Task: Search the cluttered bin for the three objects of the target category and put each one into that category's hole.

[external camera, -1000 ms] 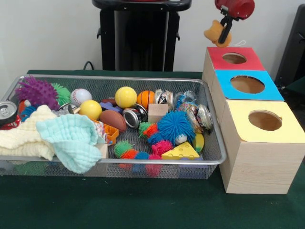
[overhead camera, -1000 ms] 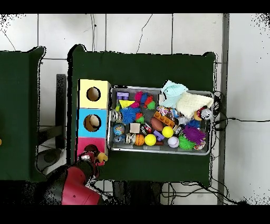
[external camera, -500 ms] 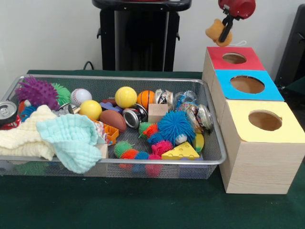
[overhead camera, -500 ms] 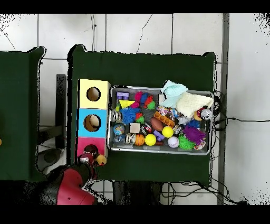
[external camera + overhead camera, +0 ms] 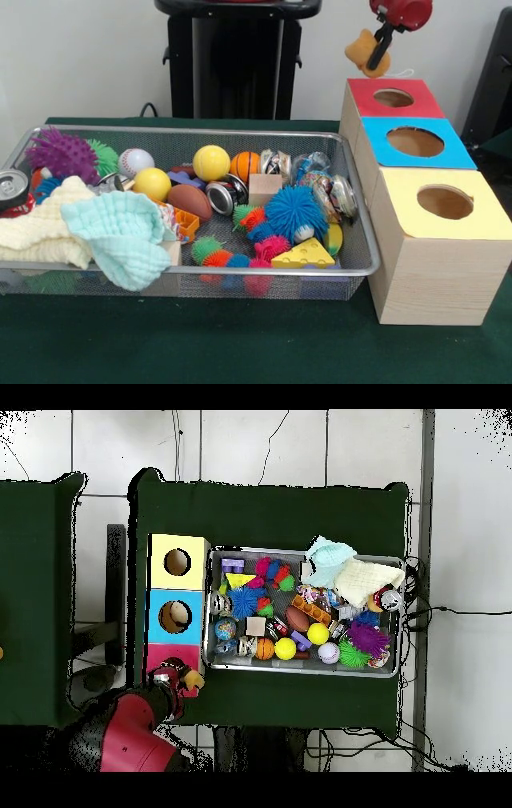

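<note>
Seen from the front, placed against the wire bin [image 5: 200,132]:

Just right of the bin, a row of three boxes running front to back: nearest box [image 5: 436,264], middle box [image 5: 458,154], farthest box [image 5: 364,100].

Above the farthest box, beyond the bin's right rear corner, gripper [image 5: 382,36] clamped on a soft toy [image 5: 364,52].

Inside the bin: folded cloths [image 5: 80,224] at left front, baseball [image 5: 134,161] at left rear, wooden block [image 5: 264,190] right of centre, football [image 5: 190,202] left of that block, wedge [image 5: 302,255] at right front.
</note>
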Motion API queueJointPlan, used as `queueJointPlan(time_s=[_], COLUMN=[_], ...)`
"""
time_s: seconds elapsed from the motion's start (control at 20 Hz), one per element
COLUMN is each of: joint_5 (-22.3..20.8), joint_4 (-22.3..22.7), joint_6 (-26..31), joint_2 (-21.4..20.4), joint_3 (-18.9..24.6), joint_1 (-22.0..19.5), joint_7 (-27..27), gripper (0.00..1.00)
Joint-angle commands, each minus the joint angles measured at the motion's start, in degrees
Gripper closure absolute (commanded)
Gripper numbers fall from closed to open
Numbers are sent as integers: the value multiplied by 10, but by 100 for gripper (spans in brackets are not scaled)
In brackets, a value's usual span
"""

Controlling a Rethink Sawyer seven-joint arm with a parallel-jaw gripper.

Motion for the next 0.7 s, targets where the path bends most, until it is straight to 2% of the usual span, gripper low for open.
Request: queueJointPlan(time_s=[0.05, 0.15, 0.35, 0.55, 0.7], joint_5=[-14, -22, -27, -52, -65], joint_4=[-83, -89, -90, -120, -137], joint_6=[116, 133, 142, 175, 180], joint_2=[2, -13, -59, -72, -75], joint_3=[-19, -24, -1, -10, -10], joint_1=[-29, -39, -68, -86, -100], joint_7=[125, 109, 70, 46, 34], gripper=[100, 100, 100, 100, 100])
